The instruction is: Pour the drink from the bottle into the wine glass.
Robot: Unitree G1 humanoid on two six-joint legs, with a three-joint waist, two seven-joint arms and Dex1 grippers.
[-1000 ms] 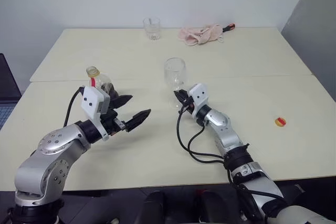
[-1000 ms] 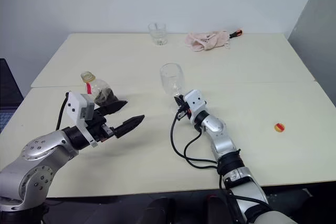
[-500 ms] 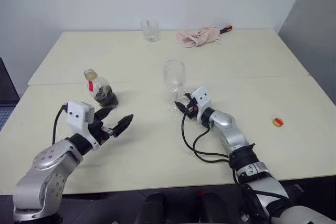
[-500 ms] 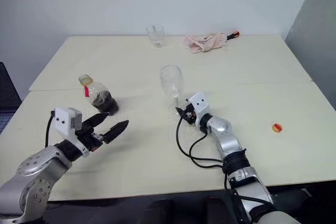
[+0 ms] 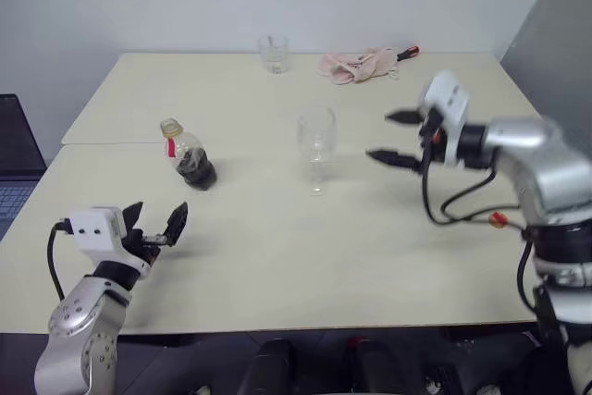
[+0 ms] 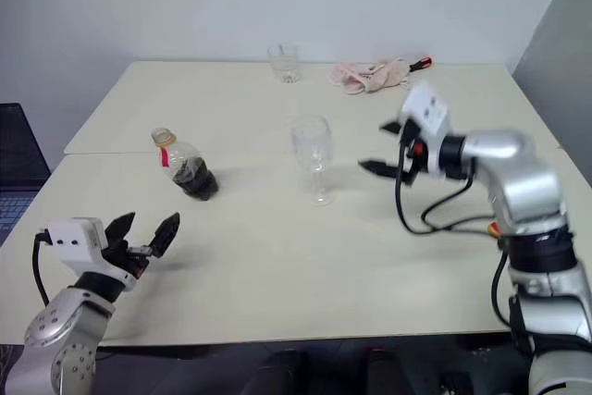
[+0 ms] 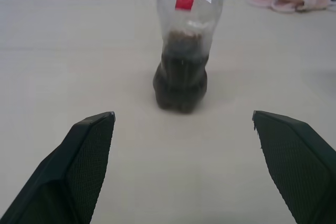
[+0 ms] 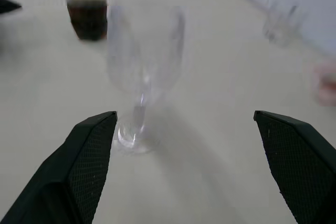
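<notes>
While the bottle [image 5: 189, 156] stands upright on the table [image 5: 277, 247] toward its left side, the glass [image 5: 316, 140] stands upright near the middle, well apart from it and empty. Drink [image 7: 180, 80] fills only the bottle's lower part; a red strip marks the neck, and the mouth looks yellowish. The left gripper [image 5: 154, 226] hovers low near the table's front left edge, its 2 fingers spread and holding nothing, pointing at the bottle without touching it. The right gripper [image 5: 395, 138] hangs raised to the right of the glass, fingers wide apart and empty, aimed toward it. At the far edge sit a tumbler [image 5: 273, 53] and a pink cloth [image 5: 359, 64]. A small red-and-yellow thing [image 5: 498, 220] lies at the right.
</notes>
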